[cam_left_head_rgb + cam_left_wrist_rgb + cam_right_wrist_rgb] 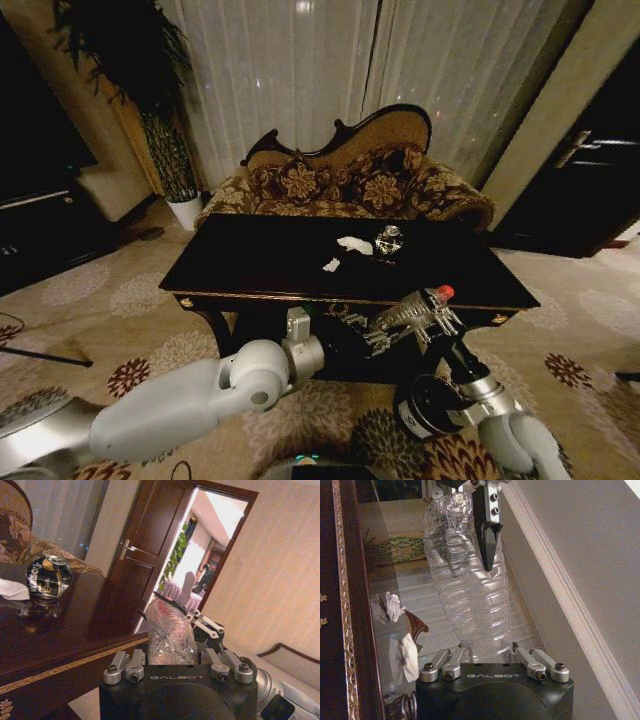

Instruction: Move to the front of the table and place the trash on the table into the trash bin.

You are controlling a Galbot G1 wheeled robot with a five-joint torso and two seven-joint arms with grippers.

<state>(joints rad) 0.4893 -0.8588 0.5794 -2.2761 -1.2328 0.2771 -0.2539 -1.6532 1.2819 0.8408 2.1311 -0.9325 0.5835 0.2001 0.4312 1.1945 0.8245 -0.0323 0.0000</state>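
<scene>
In the head view the table (pixel 250 270) stands in front of the sofa (pixel 350 180), and on its top lie two white wads (pixel 353 243) (pixel 331 265) and one can (pixel 389 240), near each other towards the far side. In front of the near edge, both grippers hold one clear crushed bottle (pixel 412 314). Its long axis runs slantwise, with the red cap (pixel 445 292) pointing up and to the right. The left gripper (pixel 375 336) pinches the lower end and the right gripper (pixel 437 320) pinches the cap end. One black bin (pixel 428 405) sits on the carpet just under the right arm. In the left wrist view the bottle (pixel 169 630) runs straight away from the left gripper (pixel 170 652), and the right gripper (pixel 187 617) closes on its far end. The can (pixel 48 577) stands on the table (pixel 90 625) with one wad (pixel 12 589) beside it. In the right wrist view the bottle (pixel 470 580) runs lengthwise away from the right gripper (pixel 487 652). A left finger (pixel 488 535) presses its far end, and two wads (pixel 394 606) (pixel 410 656) lie on the table (pixel 342 605).
</scene>
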